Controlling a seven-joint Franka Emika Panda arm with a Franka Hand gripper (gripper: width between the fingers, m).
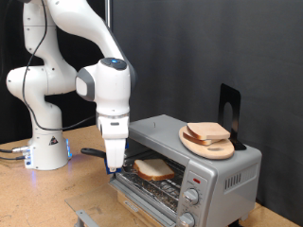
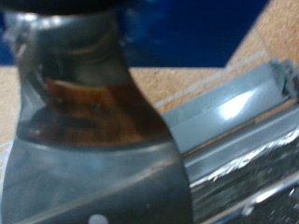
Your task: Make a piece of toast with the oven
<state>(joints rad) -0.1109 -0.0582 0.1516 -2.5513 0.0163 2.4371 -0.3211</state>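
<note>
- Toast (image 1: 152,169) flat on the rack inside the oven (image 1: 225,168), pale crumb up, tan crust around the edge, near the opening's left end in the exterior view.
- Oven on a wooden table (image 1: 28,194), at the exterior view's lower right; silver-grey body, door (image 1: 142,192) dropped open toward the view's bottom.
- Two round knobs (image 1: 192,198) one above the other on the front panel, with a small red mark (image 1: 197,178) just above them.
- Round wooden plate (image 1: 201,146) on the oven's roof, bearing two stacked slices (image 1: 207,132); a dark upright stand (image 1: 228,105) just behind it.
- White arm (image 1: 106,80) reaching down from the exterior view's upper left, base (image 1: 44,151) at the view's left on the table.
- Gripper (image 1: 113,166) pointing straight down just beside the oven's open mouth, at the left end of the opening in the exterior view, close to the toast but not seen touching it.
- A spatula between the fingers, which are closed on it; tips small in the exterior view.
- Wrist view blurred: the large dark blade of the held spatula filling most of the picture, with a brownish reflection on it.
- Beyond it, a slanting grey metal edge of the oven (image 2: 234,112) and tan table (image 2: 177,79).
</note>
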